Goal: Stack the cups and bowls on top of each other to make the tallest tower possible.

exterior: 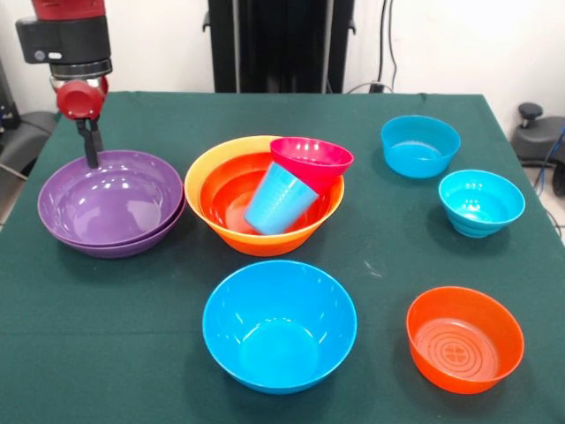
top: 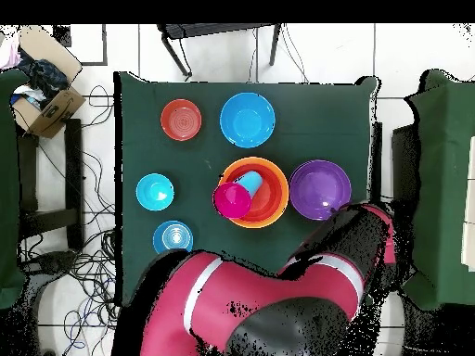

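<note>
The tower's base is a large orange bowl [exterior: 205,173] [top: 271,216] with a red-orange bowl [exterior: 225,196] nested inside. A light blue cup [exterior: 279,200] [top: 249,180] leans tilted in it. A magenta bowl [exterior: 311,159] [top: 230,199] rests askew on the cup and the rim. To the left in the front view, two purple bowls [exterior: 110,199] [top: 320,188] sit nested. My gripper [exterior: 89,152] hangs down onto their far rim. The arm covers it in the overhead view.
A big blue bowl [exterior: 279,325] [top: 247,120] and a red-orange bowl [exterior: 464,338] [top: 181,120] stand near the front edge. A cyan bowl [exterior: 481,201] [top: 155,192] and a small blue bowl [exterior: 419,146] [top: 173,236] sit on the right of the green cloth [exterior: 388,256].
</note>
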